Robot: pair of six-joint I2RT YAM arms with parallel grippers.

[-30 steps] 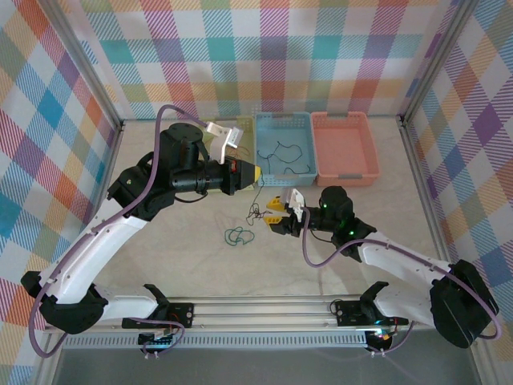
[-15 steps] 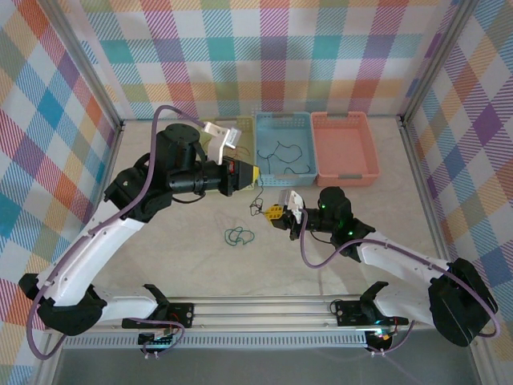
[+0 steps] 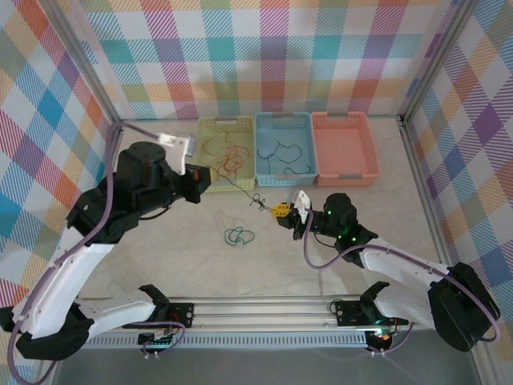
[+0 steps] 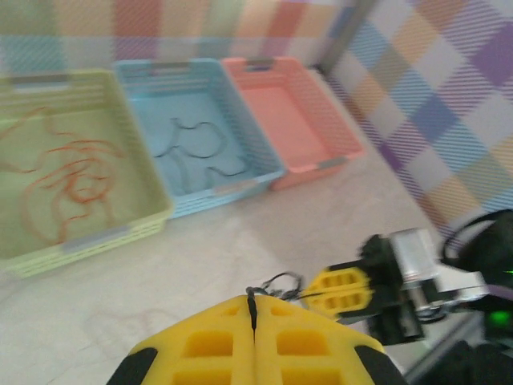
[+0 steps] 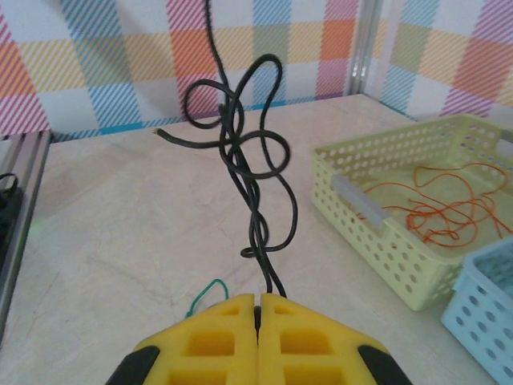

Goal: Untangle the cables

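Note:
A black cable knot [image 3: 256, 200] hangs between my two grippers above the table. My left gripper [image 3: 205, 178] is shut on one black strand [image 4: 255, 309], which runs taut to the knot [image 4: 282, 285]. The right gripper [image 3: 280, 211] is shut on the other end, and from its fingers [image 5: 258, 303] twisted black loops [image 5: 242, 152] rise. A green cable [image 3: 238, 236] lies coiled on the table below the knot, with a bit of green cable [image 5: 207, 290] showing beside the right fingers. Orange cables [image 3: 224, 156] lie in the yellow-green basket [image 3: 206, 128]; more black cables [image 3: 282, 160] lie in the blue basket [image 3: 282, 120].
Three baskets stand in a row at the back: yellow-green, blue, and an empty pink basket [image 3: 345, 148]. Checked walls close off the back and both sides. A metal rail [image 3: 264, 309] runs along the near edge.
My left arm has swung back to the left with its strand, drawing the black cable out taut from the knot. The right gripper has stayed nearly in place, and has closed.

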